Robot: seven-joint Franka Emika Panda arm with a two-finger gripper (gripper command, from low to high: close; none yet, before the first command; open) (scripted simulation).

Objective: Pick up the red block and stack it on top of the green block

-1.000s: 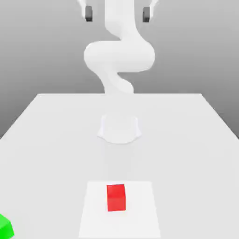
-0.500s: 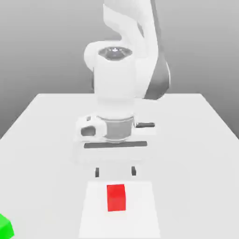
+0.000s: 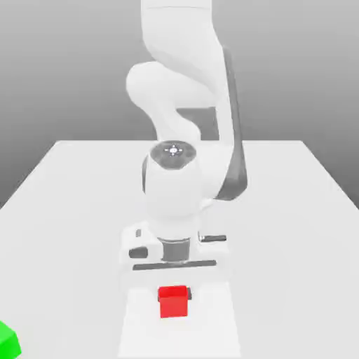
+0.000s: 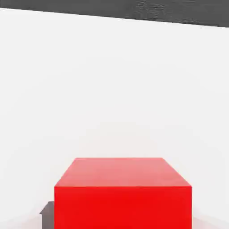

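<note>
Claw (image 3: 174,294): one, two-fingered, in the lower middle of the exterior view, pointing down; clamped on the red block, a dark fingertip at each of two opposite sides. The fingertips are largely hidden behind the block, only small dark portions showing. In the hand view, part of one dark fingertip (image 4: 47,217) appears beside the block, the rest cut off by the frame edge.

Red block (image 3: 174,302): one, lower centre of the exterior view, upright, between the fingertips. In the hand view its near face runs out of frame. Whether its underside touches the surface below is hard to make out.

White square patch (image 3: 179,340): one, bottom centre, beneath claw and block; its far part is covered by the hand.

Arm (image 3: 184,56): white with grey trim, centre, cut off at the top edge.

Green block (image 3: 8,343): one, lower left corner, well apart from the red; cut by the frame edge.

Counter (image 3: 294,266): pale, its near edge out of frame.

Dark band (image 4: 112,10): one, crossing the hand view; identity unclear.
</note>
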